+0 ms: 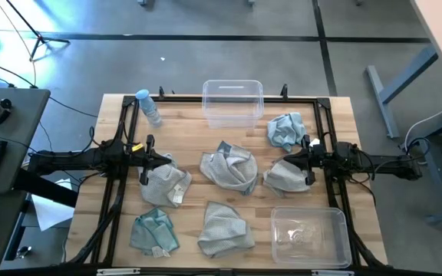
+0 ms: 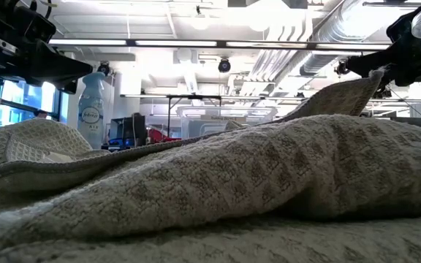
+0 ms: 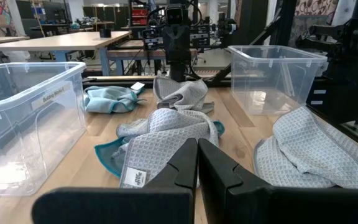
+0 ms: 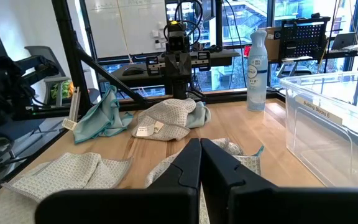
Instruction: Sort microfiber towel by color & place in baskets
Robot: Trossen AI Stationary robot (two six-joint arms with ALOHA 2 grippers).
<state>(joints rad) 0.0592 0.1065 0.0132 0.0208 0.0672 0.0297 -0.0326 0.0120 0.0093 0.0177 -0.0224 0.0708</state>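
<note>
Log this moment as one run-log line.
left gripper: shut, empty | right gripper: shut, empty | towels: on table | baskets: empty

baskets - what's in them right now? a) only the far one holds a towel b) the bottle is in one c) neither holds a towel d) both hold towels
c: in the high view the far basket and the near basket show only clear plastic, while the towels, such as the middle grey one, lie on the table and the bottle stands beside the far basket.
</note>
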